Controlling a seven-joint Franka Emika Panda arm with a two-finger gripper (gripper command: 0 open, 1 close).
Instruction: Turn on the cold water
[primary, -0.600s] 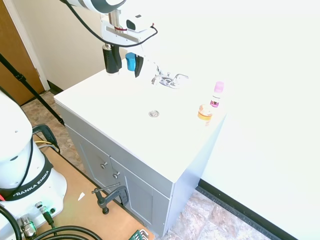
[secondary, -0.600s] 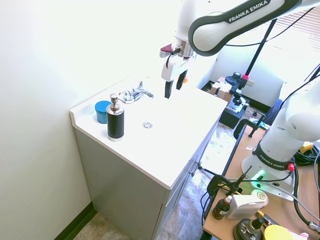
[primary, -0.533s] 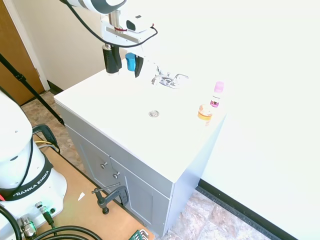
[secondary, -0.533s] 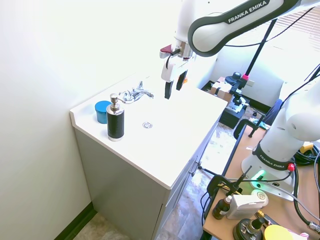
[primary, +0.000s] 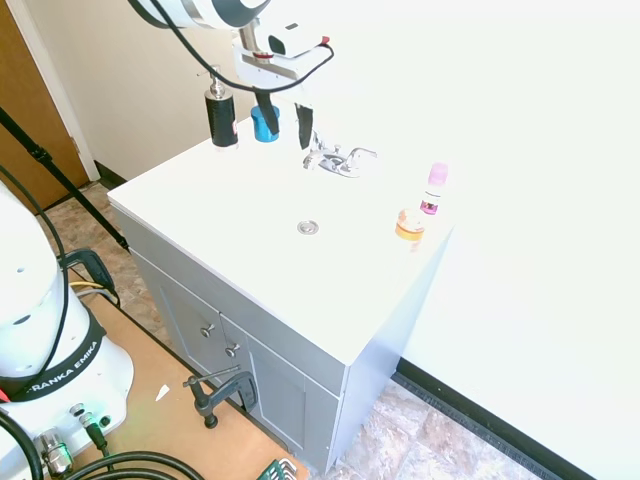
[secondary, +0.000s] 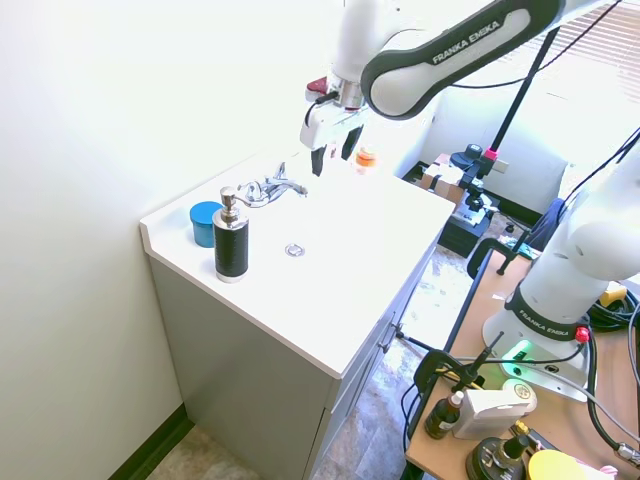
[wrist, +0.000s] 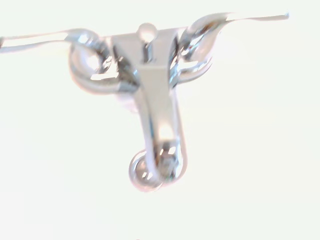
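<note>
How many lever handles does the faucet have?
2. In the wrist view one lever handle sweeps out from one side of the chrome faucet, and the other lever handle from the opposite side. Neither appears hidden.

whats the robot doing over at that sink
A white Franka arm is holding its gripper above the chrome faucet on a white bathroom vanity, fingers open and holding nothing. It hasn't touched either handle yet, and no water can be seen running. The wrist view looks straight down on the faucet's spout and both lever handles. A black soap dispenser and a blue cup stand to one side of the faucet.
</note>
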